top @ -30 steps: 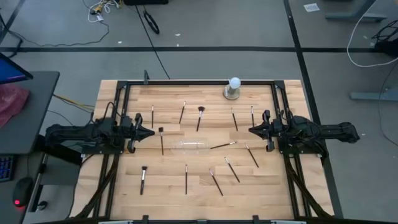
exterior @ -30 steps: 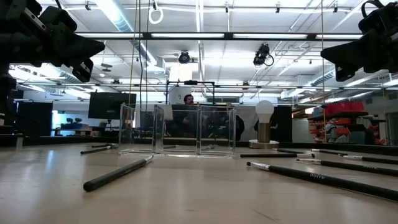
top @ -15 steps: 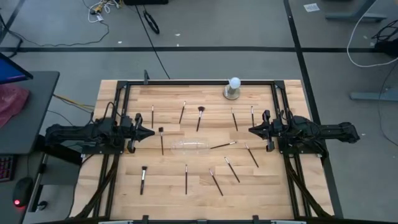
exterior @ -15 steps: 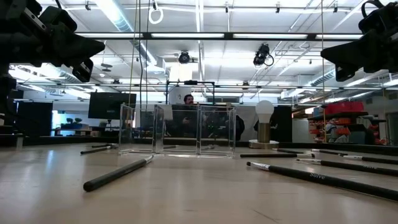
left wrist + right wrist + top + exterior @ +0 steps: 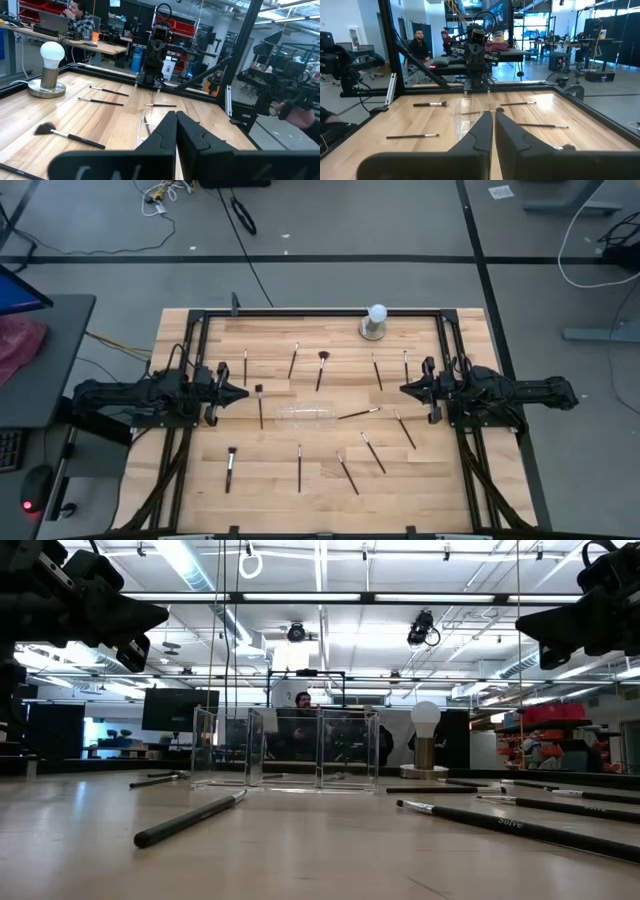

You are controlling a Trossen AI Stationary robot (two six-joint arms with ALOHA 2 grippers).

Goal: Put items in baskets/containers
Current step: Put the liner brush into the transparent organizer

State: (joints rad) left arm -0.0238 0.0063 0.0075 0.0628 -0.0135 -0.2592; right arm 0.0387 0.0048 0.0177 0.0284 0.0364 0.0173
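- Wood-grain worktop (image 5: pixel 200 480) carries thin dark brushes (image 5: pixel 299 467), scattered and none boxed yet; I judge the task hasn't started.
- Left pincer (image 5: pixel 243 391) hovers clenched, empty, at the worktop's left side.
- Clear plastic tray (image 5: pixel 305 417) sits mid-worktop, empty, one brush (image 5: pixel 358 414) touching its right end.
- Right pincer (image 5: pixel 404 389) hovers clenched, holding nothing; next move calls for opening and descending onto a slim, rolling handle.

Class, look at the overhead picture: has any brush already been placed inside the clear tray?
No. The tray at the table's middle holds nothing, and the brushes, such as the fan brush, lie scattered on the wood around it.
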